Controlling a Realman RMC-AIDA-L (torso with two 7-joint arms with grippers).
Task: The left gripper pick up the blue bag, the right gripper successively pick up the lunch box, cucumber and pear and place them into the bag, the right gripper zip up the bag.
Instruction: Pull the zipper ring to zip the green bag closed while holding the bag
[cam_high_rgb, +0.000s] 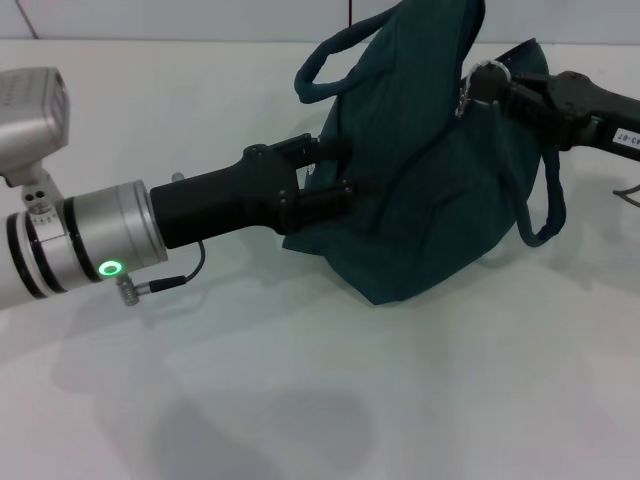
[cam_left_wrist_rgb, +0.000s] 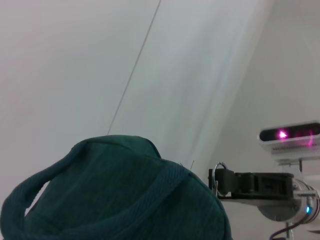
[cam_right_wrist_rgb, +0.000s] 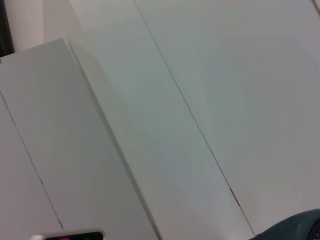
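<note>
My left gripper (cam_high_rgb: 340, 170) reaches in from the near left on its silver wrist, green light glowing, and its two black fingers (cam_high_rgb: 322, 200) are pinched into the teal fabric on the left side of the blue bag (cam_high_rgb: 420, 200). The upper finger sits near the base of one cord handle (cam_high_rgb: 330, 60), and the lower one presses into the cloth just below it. The fabric bunches where the fingers meet it, so I read this as a grip on the bag's side.

The bag rests on the white table (cam_high_rgb: 300, 400), slumped and leaning, its top rising past the upper edge of the head view. A second cord handle (cam_high_rgb: 545, 200) droops down the right flank. From my left wrist view I see the bag's rounded top (cam_left_wrist_rgb: 115, 200) with a thick cord handle (cam_left_wrist_rgb: 150, 195) arching over it.

Farther back on the right, my right gripper (cam_high_rgb: 480, 85) comes in from the right edge on its black arm with the small white label. Its tip is at the upper right of the bag, right at a small metal ring (cam_high_rgb: 466, 98). The left wrist view shows the same ring (cam_left_wrist_rgb: 216, 176) at the gripper's tip; those fingers are closed. The right wrist view shows pale wall panels and a sliver of teal fabric (cam_right_wrist_rgb: 295, 227) in one corner.
</note>
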